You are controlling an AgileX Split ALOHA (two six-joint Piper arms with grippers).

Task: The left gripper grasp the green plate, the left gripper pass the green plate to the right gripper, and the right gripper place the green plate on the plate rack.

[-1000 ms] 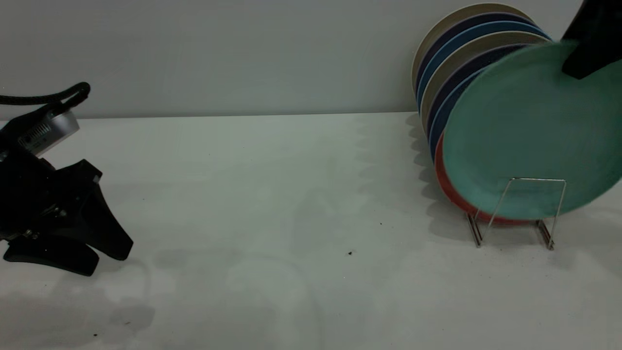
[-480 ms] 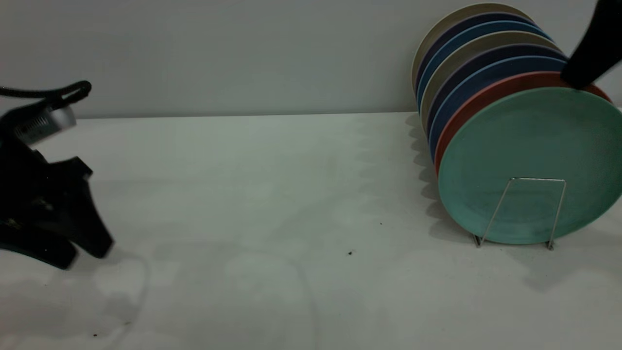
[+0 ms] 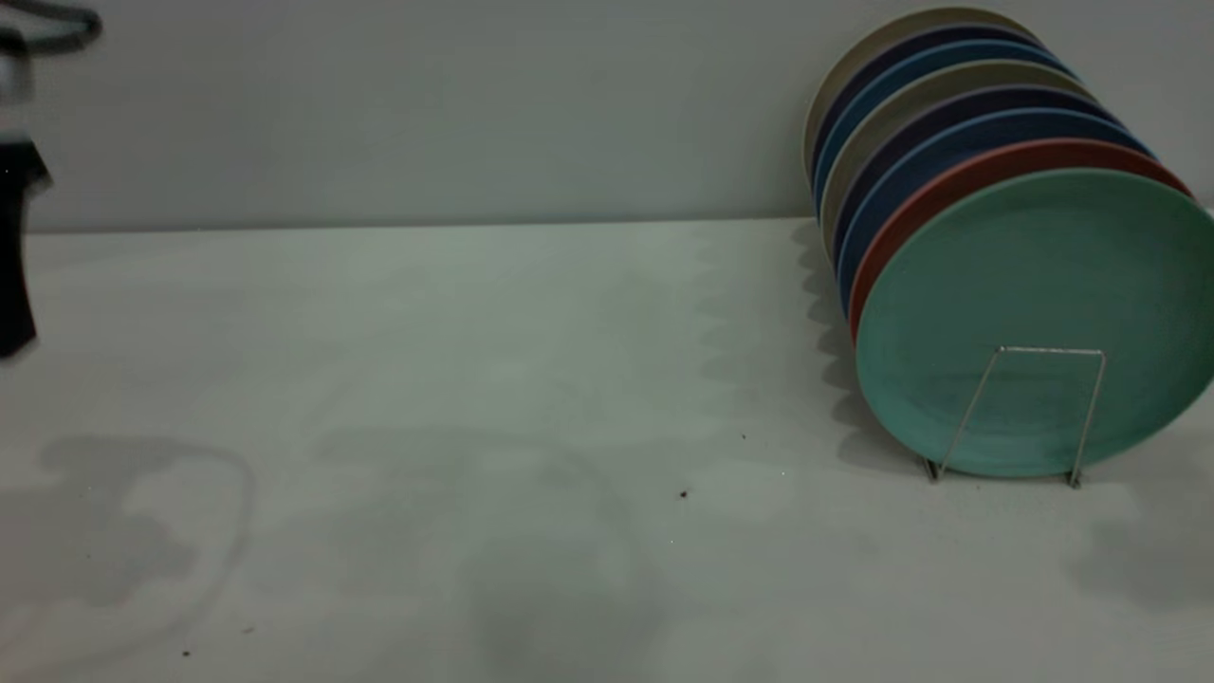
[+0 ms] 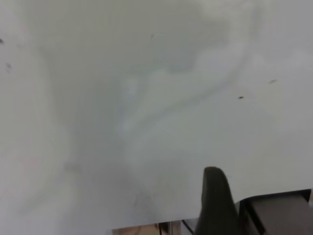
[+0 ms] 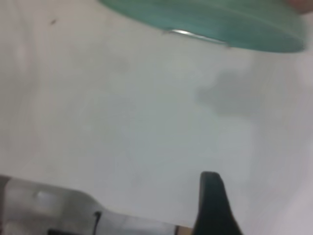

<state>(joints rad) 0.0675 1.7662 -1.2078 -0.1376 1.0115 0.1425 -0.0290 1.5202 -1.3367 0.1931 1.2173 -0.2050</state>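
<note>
The green plate stands upright in the front slot of the plate rack, behind its silver wire loop and in front of a salmon-pink plate. No gripper touches it. Its rim also shows in the right wrist view with the wire loop. The left gripper is a blurred black shape at the far left edge, raised above the table. In the left wrist view one finger shows over bare table, holding nothing. The right gripper is out of the exterior view. One of its fingers shows, empty, apart from the plate.
Several more plates, dark blue and beige, stand in the rack behind the pink one. The white table carries soft shadows and a few dark specks. The table's edge shows in the left wrist view.
The right gripper set the green plate down into the rack, let go and left the exterior view upward. The left gripper rose and drew back to the far left edge.
</note>
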